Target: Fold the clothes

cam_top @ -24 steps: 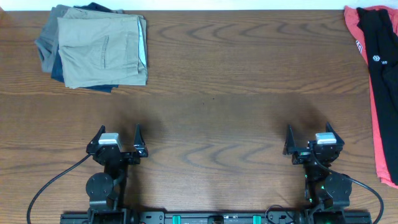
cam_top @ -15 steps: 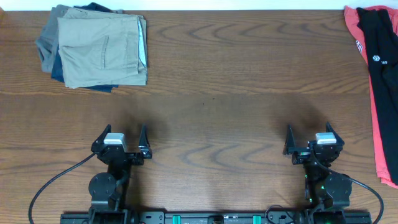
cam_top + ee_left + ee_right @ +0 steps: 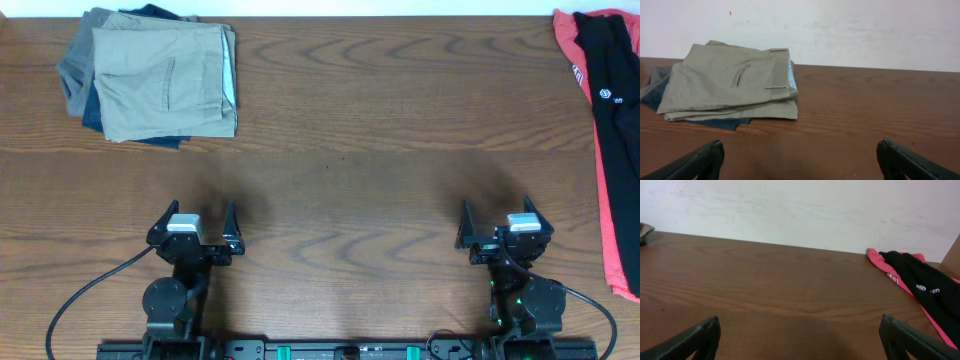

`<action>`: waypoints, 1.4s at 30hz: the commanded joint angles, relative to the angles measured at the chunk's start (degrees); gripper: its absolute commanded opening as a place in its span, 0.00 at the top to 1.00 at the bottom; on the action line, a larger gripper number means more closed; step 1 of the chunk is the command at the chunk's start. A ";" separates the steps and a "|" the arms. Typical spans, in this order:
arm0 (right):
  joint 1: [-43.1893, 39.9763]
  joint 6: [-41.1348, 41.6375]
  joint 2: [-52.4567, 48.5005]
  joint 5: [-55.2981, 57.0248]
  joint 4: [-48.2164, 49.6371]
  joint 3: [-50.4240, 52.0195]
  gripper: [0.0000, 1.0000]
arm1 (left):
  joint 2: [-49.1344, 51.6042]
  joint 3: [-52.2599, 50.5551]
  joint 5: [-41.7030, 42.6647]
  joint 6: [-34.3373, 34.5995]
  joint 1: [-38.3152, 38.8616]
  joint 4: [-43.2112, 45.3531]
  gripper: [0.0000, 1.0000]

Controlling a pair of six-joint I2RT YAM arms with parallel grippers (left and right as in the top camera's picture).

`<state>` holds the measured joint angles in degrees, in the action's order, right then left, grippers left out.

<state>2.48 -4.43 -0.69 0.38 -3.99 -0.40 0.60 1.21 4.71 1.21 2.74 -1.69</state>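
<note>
1. The left claw (image 3: pixel 197 213) stood wide and empty.
2. The right claw (image 3: pixel 497 207) was wide and empty too.
3. The black garment (image 3: pixel 612 60) lay well ahead and right of the right claw, on a red shirt (image 3: pixel 607 190) at the bench (image 3: pixel 350 150) edge.
4. Folded trousers (image 3: pixel 160 75) lay ahead-left of the left claw.

Both arms are black with round joint housings. The left gripper (image 3: pixel 201 214) and right gripper (image 3: pixel 496 211) each have two black pointed fingers and a silver-grey block. Black cables (image 3: pixel 88 287) loop from the bases. Green lights (image 3: pixel 519 300) glow on the right arm.
</note>
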 commanded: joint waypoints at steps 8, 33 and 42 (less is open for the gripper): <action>-0.70 0.31 0.31 -0.66 -0.28 0.09 0.01 | -0.31 -0.98 0.59 -0.79 0.20 -1.90 0.02; -0.70 0.28 0.31 -0.61 -0.28 0.09 0.01 | -0.31 -0.98 0.59 -0.79 0.20 -1.90 0.02; -0.70 17.64 0.31 -18.93 8.11 0.09 0.01 | -0.31 -0.98 0.59 -0.79 0.20 -1.90 0.02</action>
<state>2.48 -0.05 -0.71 -4.27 1.72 -0.38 0.60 1.21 4.69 1.21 2.74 -1.69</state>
